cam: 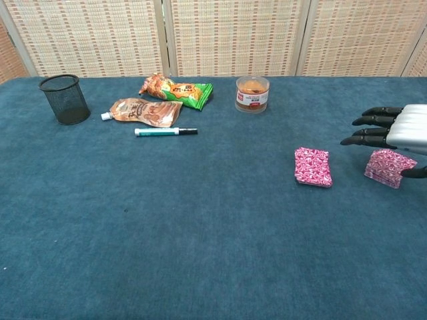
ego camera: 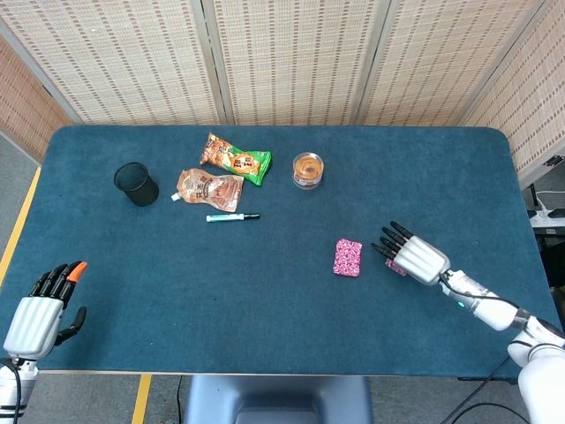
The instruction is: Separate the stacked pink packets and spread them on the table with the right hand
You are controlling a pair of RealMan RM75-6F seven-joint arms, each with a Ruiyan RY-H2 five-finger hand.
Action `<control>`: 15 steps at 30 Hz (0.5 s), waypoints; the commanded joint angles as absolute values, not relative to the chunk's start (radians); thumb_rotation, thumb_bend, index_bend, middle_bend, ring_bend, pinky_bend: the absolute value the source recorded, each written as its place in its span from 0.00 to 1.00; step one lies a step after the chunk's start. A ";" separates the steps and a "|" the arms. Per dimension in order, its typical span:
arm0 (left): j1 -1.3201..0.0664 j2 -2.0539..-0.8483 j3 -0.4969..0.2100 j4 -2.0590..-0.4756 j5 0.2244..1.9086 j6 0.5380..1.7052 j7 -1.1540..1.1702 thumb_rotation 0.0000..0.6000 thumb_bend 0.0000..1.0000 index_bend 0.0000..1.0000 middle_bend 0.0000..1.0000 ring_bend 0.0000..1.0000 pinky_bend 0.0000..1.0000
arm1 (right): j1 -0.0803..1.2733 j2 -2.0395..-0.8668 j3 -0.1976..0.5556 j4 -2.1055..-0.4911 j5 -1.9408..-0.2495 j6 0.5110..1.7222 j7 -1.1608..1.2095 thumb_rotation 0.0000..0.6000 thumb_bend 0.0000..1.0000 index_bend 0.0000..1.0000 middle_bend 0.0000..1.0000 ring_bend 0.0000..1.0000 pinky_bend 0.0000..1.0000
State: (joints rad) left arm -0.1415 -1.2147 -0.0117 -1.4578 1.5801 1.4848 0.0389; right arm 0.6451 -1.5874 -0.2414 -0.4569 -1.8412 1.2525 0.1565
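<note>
Hovering palm-down over the right part of the table: right hand (cam: pixel 400 130), silver back, black fingers (cam: pixel 363 131) spread and stretched level toward the table's middle; nothing gripped.

Directly under that hand: a stack of pink packets (cam: pixel 388 167), patterned, lying on the cloth, its near edge showing below the palm in the chest view and only a sliver of it visible in the head view. Whether the thumb beside it touches it cannot be told.

Near it, toward the table's middle: pink packet, flat on the cloth, apart from the hand and from the stack.

Surface: table (ego camera: pixel 265 291) covered in dark teal cloth.

Far side, middle: small clear jar (cam: pixel 252 94) with amber contents, upright.

Further left: green-and-orange snack bag (cam: pixel 176 91), lying flat; orange spouted pouch (cam: pixel 142 111) just in front of it; teal marker with a black cap (cam: pixel 165 131) lying nearer still, beside the pouch.

Far left: black mesh pen cup (cam: pixel 64 99), upright.

Near left corner: left hand (ego camera: pixel 40 309), over the table, fingers extended upward and close together, one tipped orange; nothing held.
</note>
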 commanded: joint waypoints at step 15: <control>-0.142 -1.217 -0.010 -1.461 1.580 1.484 0.049 1.00 0.46 0.00 0.10 0.10 0.18 | 0.876 -1.569 -0.209 -0.668 -1.910 1.105 -0.075 1.00 0.20 0.09 0.13 0.00 0.05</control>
State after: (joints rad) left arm -0.1422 -1.2169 -0.0099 -1.4611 1.5807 1.4834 0.0490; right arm 0.8460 -1.5554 -0.2130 -0.6404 -1.9013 1.1434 -0.0403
